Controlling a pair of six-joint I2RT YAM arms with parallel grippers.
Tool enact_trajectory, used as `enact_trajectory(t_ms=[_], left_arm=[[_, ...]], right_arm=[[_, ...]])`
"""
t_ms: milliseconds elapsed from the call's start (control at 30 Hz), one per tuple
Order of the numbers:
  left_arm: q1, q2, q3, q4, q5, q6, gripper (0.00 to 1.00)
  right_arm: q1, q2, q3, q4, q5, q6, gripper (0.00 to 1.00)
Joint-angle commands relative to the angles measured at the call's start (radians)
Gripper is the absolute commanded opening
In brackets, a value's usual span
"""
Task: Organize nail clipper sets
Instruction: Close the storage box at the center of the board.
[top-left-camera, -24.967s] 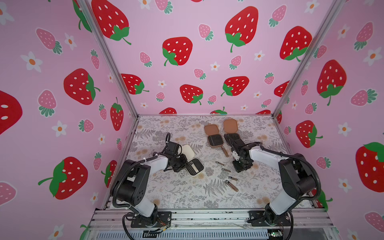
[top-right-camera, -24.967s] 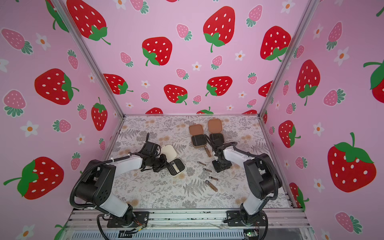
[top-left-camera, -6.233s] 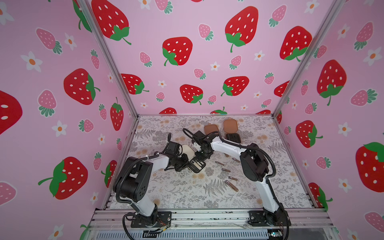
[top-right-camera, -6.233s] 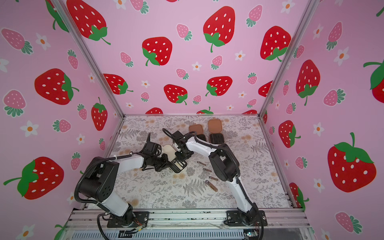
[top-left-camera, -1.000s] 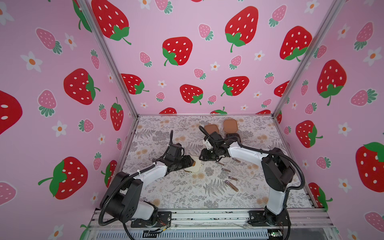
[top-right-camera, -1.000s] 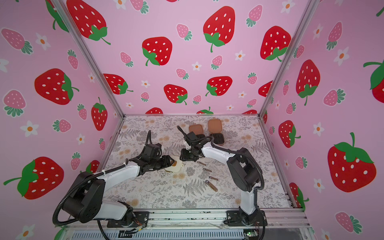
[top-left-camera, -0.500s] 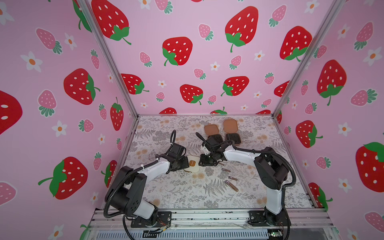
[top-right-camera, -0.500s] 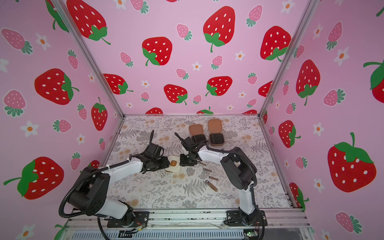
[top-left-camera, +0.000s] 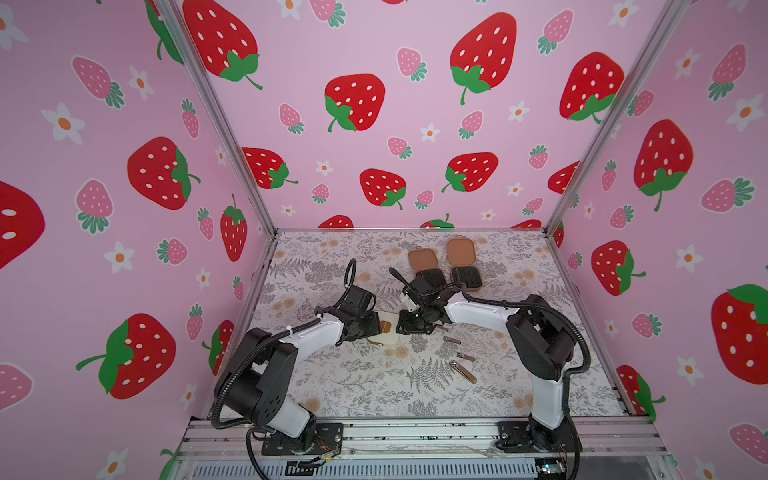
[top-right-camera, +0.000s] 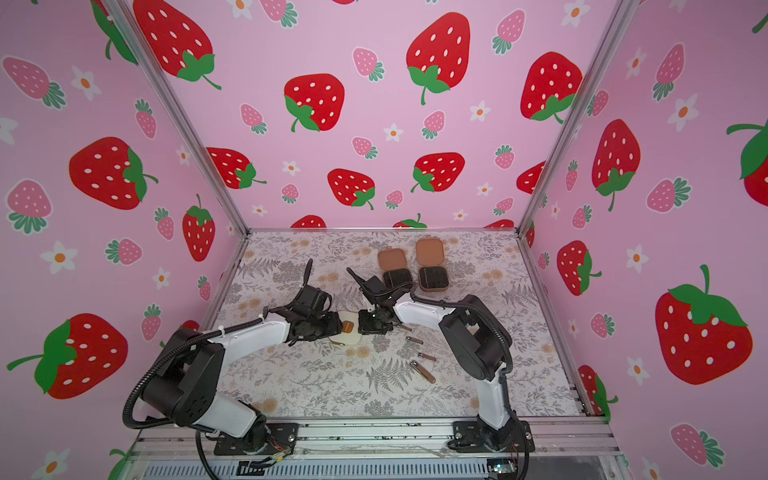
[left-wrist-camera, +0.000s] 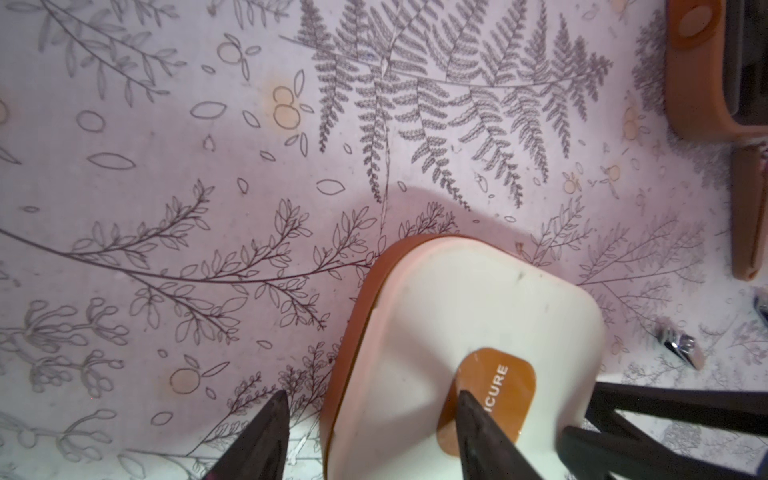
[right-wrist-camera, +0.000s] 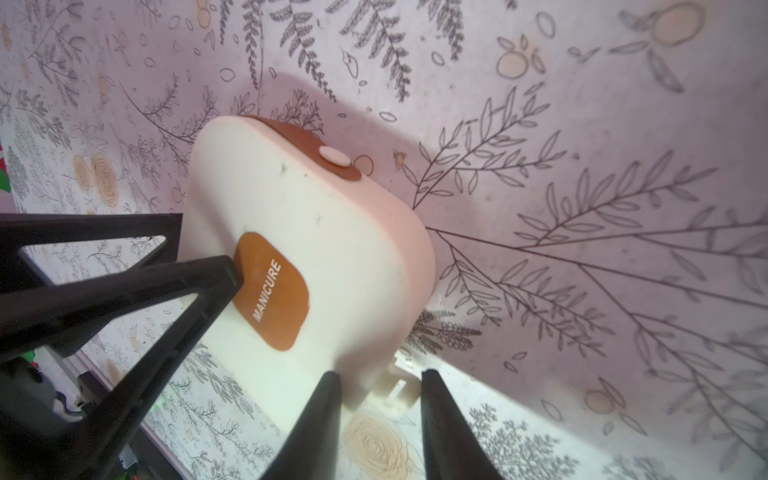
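**Cream case (right-wrist-camera: 316, 216):** it sits lid shut at the middle of the table (top-left-camera: 332, 386), between your two grippers. Its brown flap (right-wrist-camera: 332, 160) with the pale button lies over the back edge, apparently fastened.

**Left gripper (left-wrist-camera: 372, 395):** the jaws are spread wide and hold nothing. One fingertip (left-wrist-camera: 476, 424) rests on the brown badge (right-wrist-camera: 272, 291), and the other stands off the case's side, above the table. You are probably pinning the lid so the case neither slides nor springs open.

**Right gripper (right-wrist-camera: 380, 374):** the jaws are drawn in on either side of the small cream loop (right-wrist-camera: 397, 388) at the case's corner. You cannot tell whether they pinch the loop or merely bracket it. The likely aim is to steady or turn the case by that corner.

**Brown case (top-left-camera: 423, 258) and second brown case (top-left-camera: 461, 251):** both lie open at the back with their black insides up, probably ready for filling.

**Metal tools (top-left-camera: 462, 371):** several lie loose on the table near your right arm, none of them in a case. Stowing them looks like the work left to do.
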Motion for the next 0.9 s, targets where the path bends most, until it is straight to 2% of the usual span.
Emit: enact_trajectory(t_ms=[0,200,300,600,767,867], left_arm=[[-0.009,0.025,-0.001,-0.042,-0.034,0.002,0.64],[-0.011,0.022,-0.011,-0.037,-0.031,-0.001,0.64],[-0.012,0.018,-0.017,-0.033,-0.028,-0.001,0.64],[-0.012,0.016,-0.027,-0.023,-0.019,-0.001,0.64],[-0.012,0.019,-0.031,-0.021,-0.020,0.001,0.64],[-0.012,0.021,-0.031,-0.021,-0.022,0.003,0.64]], right_arm=[[0.036,0.062,0.035,-0.120,0.087,-0.005,0.30],[0.064,0.134,0.126,-0.276,0.182,-0.029,0.30],[0.072,0.167,0.155,-0.329,0.209,-0.032,0.35],[0.096,0.226,0.247,-0.481,0.311,-0.028,0.39],[0.100,0.215,0.267,-0.507,0.345,-0.029,0.43],[0.101,0.202,0.272,-0.509,0.346,-0.029,0.41]])
